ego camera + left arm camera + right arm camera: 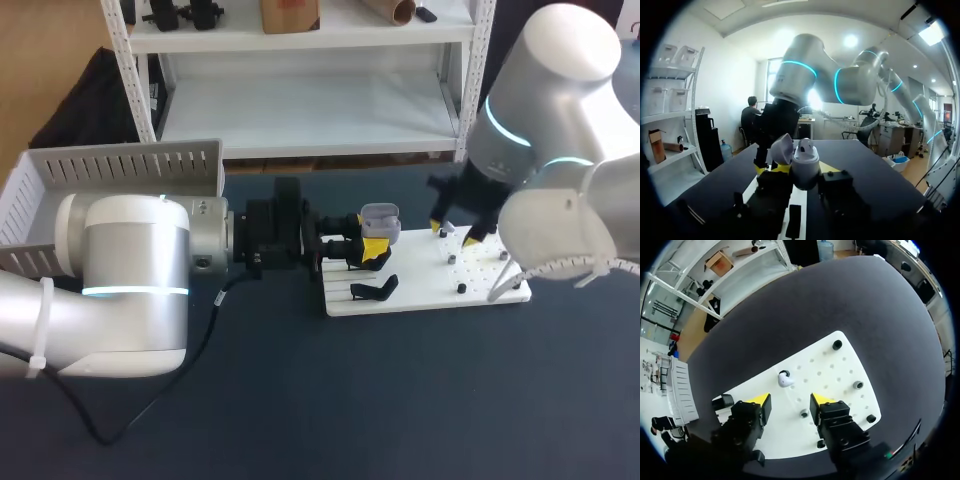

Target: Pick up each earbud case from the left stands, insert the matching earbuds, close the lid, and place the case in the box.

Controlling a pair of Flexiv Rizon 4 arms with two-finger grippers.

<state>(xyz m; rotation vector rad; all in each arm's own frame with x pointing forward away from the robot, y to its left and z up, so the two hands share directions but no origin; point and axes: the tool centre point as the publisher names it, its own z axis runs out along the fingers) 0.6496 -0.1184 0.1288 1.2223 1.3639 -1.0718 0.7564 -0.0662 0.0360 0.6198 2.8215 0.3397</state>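
Centrally on the dark table (300,400), left fingers (375,250) pinch the case (380,215); right fingers (758,399) spread over the board (420,290).

Room under your right gripper (790,400)
Small white earbud (785,380) and black pegs (858,385) dot the white perforated board (832,362); left gripper (372,250), gripping the grey earbud case (380,215), crowds its left end.

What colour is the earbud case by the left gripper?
The earbud case is pale grey, clearest in the left wrist view.

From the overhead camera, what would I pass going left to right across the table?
White slotted box → open earbud case → right claw → right arm.
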